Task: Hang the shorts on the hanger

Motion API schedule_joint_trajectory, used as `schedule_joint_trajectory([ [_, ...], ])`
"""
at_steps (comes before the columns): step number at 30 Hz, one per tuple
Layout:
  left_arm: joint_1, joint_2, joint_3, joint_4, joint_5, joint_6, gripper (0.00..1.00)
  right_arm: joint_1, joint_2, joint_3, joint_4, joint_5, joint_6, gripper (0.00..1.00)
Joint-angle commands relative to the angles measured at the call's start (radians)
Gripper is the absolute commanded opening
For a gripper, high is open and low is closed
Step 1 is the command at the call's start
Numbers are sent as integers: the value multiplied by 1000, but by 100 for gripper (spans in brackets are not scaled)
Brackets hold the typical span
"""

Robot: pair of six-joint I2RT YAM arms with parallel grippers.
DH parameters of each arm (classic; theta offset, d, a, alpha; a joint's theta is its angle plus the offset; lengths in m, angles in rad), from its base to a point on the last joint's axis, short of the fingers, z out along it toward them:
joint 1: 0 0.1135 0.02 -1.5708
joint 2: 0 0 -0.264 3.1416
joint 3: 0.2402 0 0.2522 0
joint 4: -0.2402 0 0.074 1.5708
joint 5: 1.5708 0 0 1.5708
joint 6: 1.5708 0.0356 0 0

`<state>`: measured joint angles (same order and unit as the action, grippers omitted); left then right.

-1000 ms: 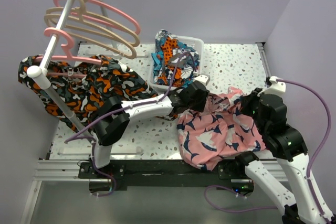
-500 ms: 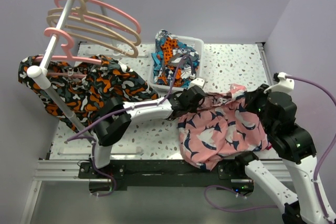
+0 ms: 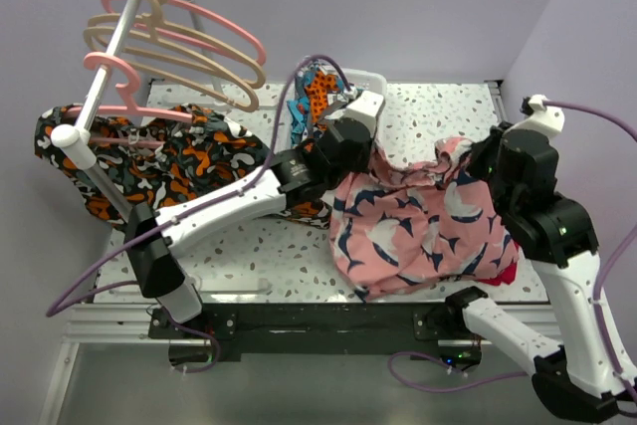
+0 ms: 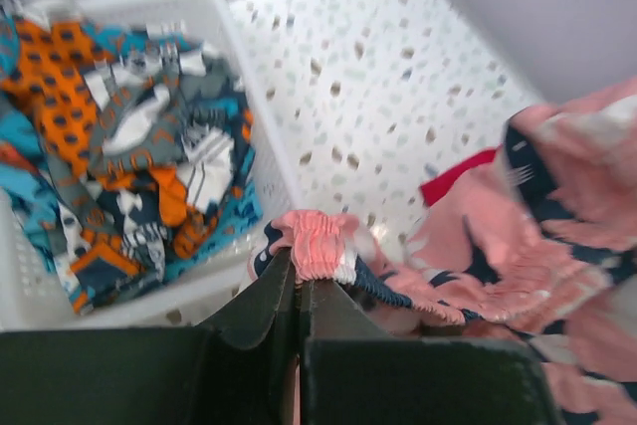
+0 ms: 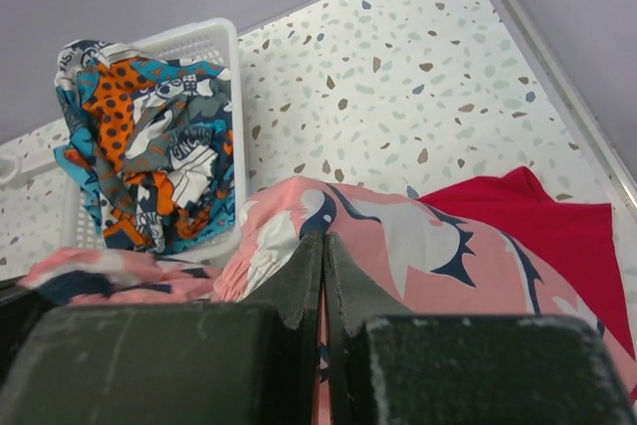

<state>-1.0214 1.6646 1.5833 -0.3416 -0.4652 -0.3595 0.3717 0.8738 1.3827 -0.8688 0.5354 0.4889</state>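
Observation:
The salmon-pink shorts (image 3: 428, 216) with a navy and white print hang stretched between both grippers above the table's right half. My left gripper (image 3: 376, 159) is shut on the gathered waistband (image 4: 317, 241), pinched right at the fingertips (image 4: 299, 276). Over on the right, my other gripper (image 3: 480, 161) is shut on the shorts' far edge (image 5: 398, 236), the fabric draped over its closed jaws (image 5: 323, 238). The beige hanger (image 3: 199, 67) hangs on the rail at the back left, far from both grippers.
A white basket (image 3: 376, 79) full of patterned clothes stands just behind the left gripper. A black-orange patterned garment (image 3: 169, 161) hangs from a pink hanger on the slanted rail (image 3: 100, 87). A red cloth (image 5: 518, 206) lies under the shorts at the right.
The left gripper has closed on the waistband and risen toward the basket. The right gripper has also lifted, so the shorts are now raised and spread between them.

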Motion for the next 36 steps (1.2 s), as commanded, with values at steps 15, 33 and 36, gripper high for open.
schedule_joint_trajectory([
  [15,60,-42,426,-247,299,218,0,-7,-185,-196,108,-101,5,71],
  [33,58,55,416,-298,335,209,0,6,-147,-275,191,-661,-141,83],
  [36,61,66,402,-287,330,205,0,15,-138,-275,211,-683,-125,83],
])
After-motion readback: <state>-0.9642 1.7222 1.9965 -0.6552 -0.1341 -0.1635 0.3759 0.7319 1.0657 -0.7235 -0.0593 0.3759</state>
